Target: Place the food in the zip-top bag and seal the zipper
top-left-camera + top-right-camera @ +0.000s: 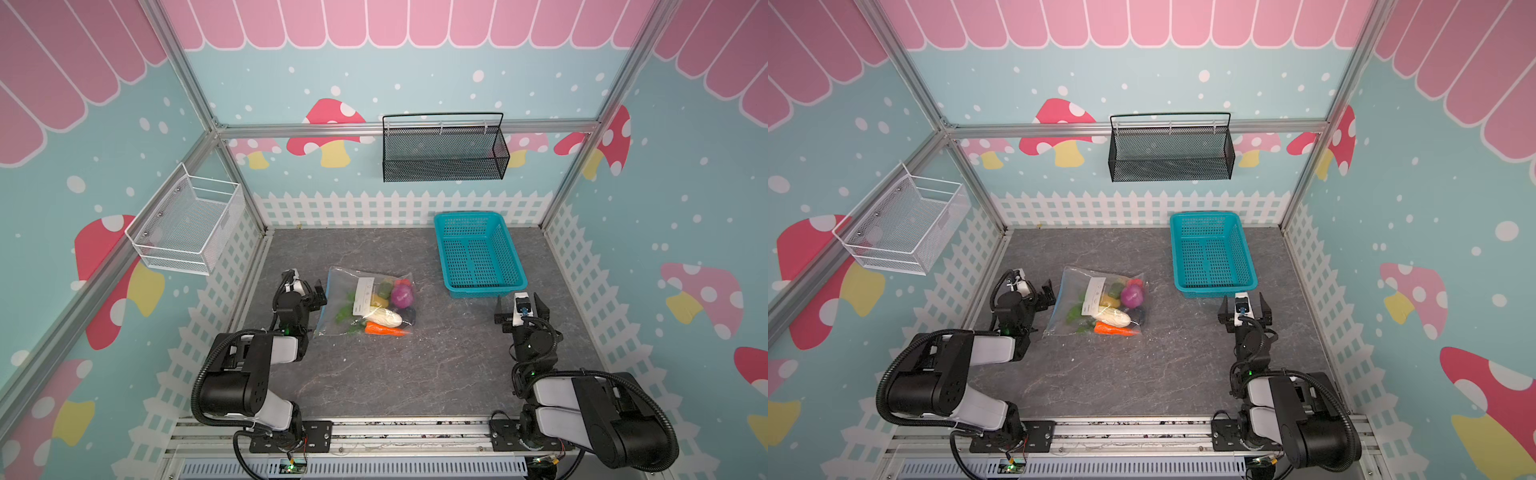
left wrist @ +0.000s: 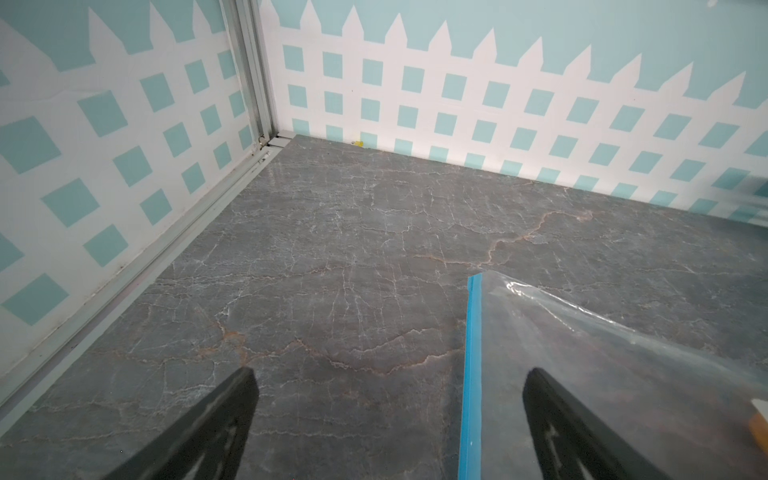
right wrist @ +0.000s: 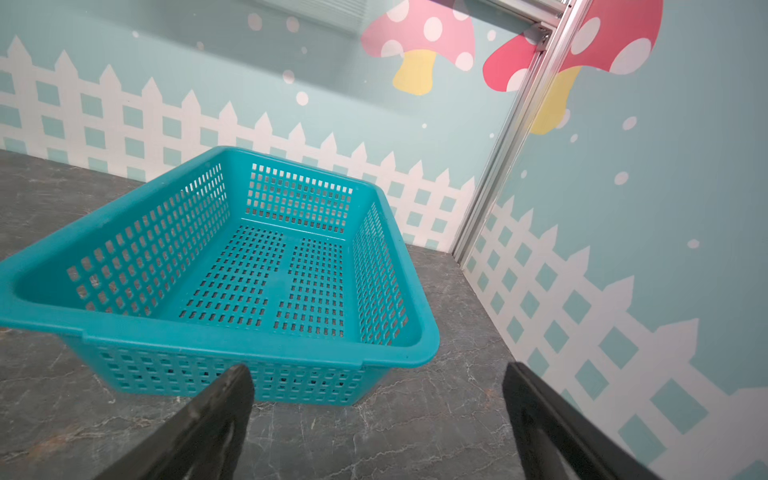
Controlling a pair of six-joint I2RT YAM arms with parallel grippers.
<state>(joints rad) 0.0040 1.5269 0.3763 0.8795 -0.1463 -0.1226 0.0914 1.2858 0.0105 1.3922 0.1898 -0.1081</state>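
The zip-top bag lies flat on the grey tabletop, left of centre in both top views. The food is inside it: a purple onion, a white radish, an orange carrot, plus yellow and green pieces. My left gripper is open at the bag's left edge. In the left wrist view the light blue zipper runs between its fingers, untouched. My right gripper is open and holds nothing, just in front of the turquoise basket.
The turquoise lattice basket stands at the back right with nothing in it. A black mesh basket hangs on the back wall and a white wire basket on the left wall. Fence-printed walls enclose the table.
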